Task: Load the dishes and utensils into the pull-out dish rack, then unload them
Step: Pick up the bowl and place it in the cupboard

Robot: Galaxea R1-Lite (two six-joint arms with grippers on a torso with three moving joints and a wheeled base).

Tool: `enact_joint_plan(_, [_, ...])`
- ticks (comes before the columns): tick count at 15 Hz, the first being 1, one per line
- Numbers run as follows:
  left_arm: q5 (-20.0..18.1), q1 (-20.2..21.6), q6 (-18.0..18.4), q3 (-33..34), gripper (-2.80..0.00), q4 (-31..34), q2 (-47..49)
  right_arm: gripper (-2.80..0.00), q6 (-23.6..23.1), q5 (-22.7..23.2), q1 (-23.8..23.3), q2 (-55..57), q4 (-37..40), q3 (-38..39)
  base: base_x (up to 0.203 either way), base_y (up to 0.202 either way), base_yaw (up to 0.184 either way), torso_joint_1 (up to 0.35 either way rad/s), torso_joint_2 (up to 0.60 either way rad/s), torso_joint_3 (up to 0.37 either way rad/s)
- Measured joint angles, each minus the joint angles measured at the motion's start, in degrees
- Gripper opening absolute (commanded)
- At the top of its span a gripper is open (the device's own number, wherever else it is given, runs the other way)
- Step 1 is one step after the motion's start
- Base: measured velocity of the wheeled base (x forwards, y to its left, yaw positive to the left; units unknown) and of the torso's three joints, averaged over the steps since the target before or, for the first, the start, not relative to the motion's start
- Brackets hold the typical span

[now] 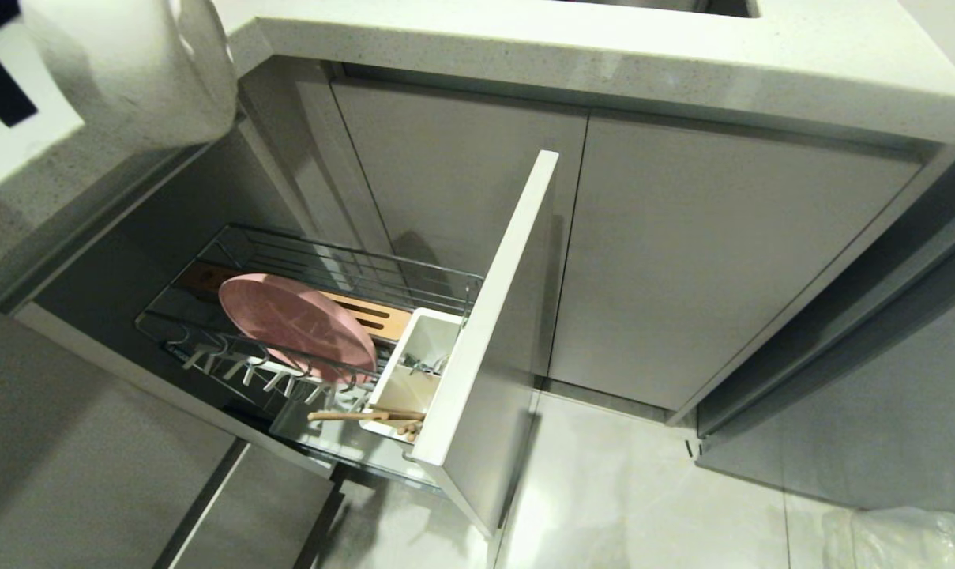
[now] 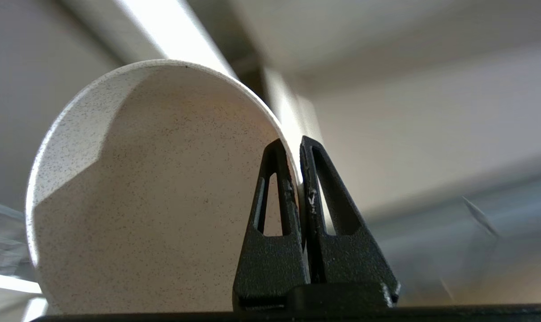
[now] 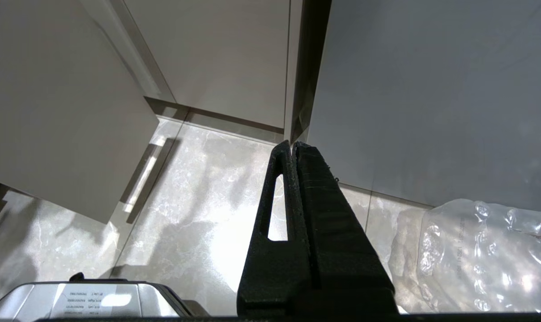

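At far left, the left gripper (image 2: pixel 299 147) pinched the rim of the speckled cream-white round bowl (image 2: pixel 154 192). The large flat pink plate (image 1: pixel 295 324) stood in the pulled-out chrome wire dish rack (image 1: pixel 319 261), pale wooden chopsticks (image 1: pixel 366 415) in its white caddy (image 1: pixel 414 371). The right gripper (image 3: pixel 293 145) hung pressed together above the floor.

Head view: bowl (image 1: pixel 129 71) cropped at upper-left edge, arm carrying it out of frame. Pink plate (image 1: pixel 297 325) lower rim hidden behind rack wires (image 1: pixel 287 356). Other caddy contents too small to identify. Left wrist view: background motion-blurred, bowl base cut off at bottom.
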Motion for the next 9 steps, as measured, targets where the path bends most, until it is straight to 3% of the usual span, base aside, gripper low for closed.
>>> enact_joint_plan(5, [18.4,-6.1,0.0,5.8,-2.8,-11.0,10.4,-2.8,0.0,0.0,0.0,0.0,0.0,0.0,0.0,0.0,0.0,0.0,0.0,0.0])
enact_joint_plan(9, [24.9,-9.0,0.0,9.1,-2.8,-21.5,16.4,-2.8,0.0,0.0,0.0,0.0,0.0,0.0,0.0,0.0,0.0,0.0,0.0,0.0])
